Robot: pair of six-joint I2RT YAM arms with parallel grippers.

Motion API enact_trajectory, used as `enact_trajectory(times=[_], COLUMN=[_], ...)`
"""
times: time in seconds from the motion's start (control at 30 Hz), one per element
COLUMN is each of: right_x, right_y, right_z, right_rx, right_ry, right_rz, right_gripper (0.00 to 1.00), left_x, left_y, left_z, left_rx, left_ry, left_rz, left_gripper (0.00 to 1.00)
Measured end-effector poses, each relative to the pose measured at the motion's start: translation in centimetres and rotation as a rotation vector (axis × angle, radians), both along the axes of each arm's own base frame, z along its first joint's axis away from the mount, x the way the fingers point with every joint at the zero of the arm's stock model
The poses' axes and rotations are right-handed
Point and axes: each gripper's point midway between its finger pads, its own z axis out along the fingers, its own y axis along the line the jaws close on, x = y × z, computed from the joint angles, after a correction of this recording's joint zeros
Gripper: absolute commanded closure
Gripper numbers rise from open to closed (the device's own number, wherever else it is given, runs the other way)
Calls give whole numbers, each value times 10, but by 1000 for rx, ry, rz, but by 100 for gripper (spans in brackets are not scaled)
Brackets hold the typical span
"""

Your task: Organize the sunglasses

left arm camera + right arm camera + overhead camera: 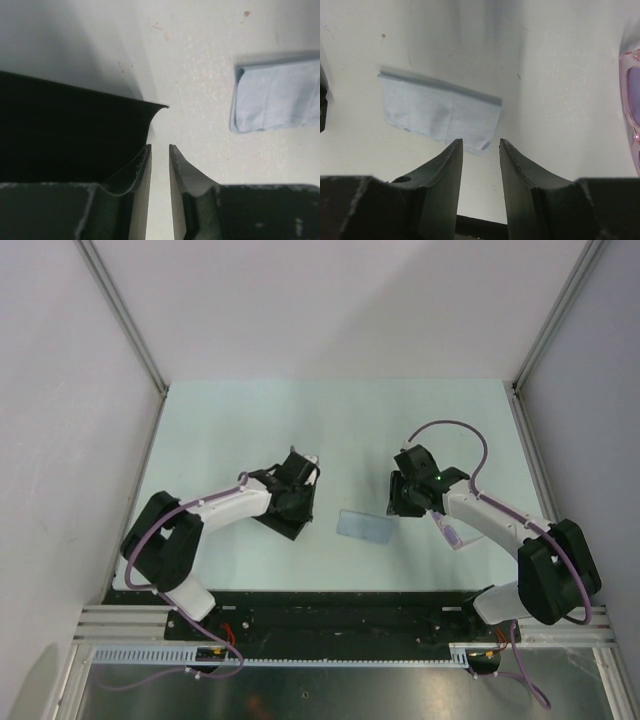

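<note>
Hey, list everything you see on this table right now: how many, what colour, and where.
table: one, pale greenish white, under everything
cloth: one, pale blue, near the middle
case: one, black, left of the cloth
sunglasses: one pair, pale pink frame with purple lenses, right of the cloth
left gripper: one, black, beside the case, jaws narrowly apart, nothing between
right gripper: one, black, close to the cloth, jaws apart, empty

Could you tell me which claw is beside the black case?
The left claw, beside the black oblong case; the right claw faces the pale blue oblong cloth.
</note>
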Motion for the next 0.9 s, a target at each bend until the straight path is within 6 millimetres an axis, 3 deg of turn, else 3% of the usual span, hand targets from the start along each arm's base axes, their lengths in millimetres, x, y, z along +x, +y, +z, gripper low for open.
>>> enact_trajectory(times=[0.27,0.5,0.6,0.63,0.73,0.9], right_x=[-6,-9,-10,-10,-12,-12], right_y=[-5,-8,-8,-8,-9,-10], right_z=[-5,-7,-6,-6,-7,-7], right_rx=[-7,-8,-6,-6,-6,-5], right_ry=[12,18,16,16,19,19], right_rz=[7,13,18,19,28,33], right_gripper=[59,59,59,59,59,59], left_x=[-31,-56,-61,-61,-54,-50], left_y=[26,49,60,63,71,79], left_z=[-12,-8,1,4,16,20], left_rx=[6,-29,-40,-46,-73,-66], left_ry=[30,30,11,3,-34,-51], left_rz=[84,201,265,286,340,381], left_gripper=[75,72,60,49,34,24])
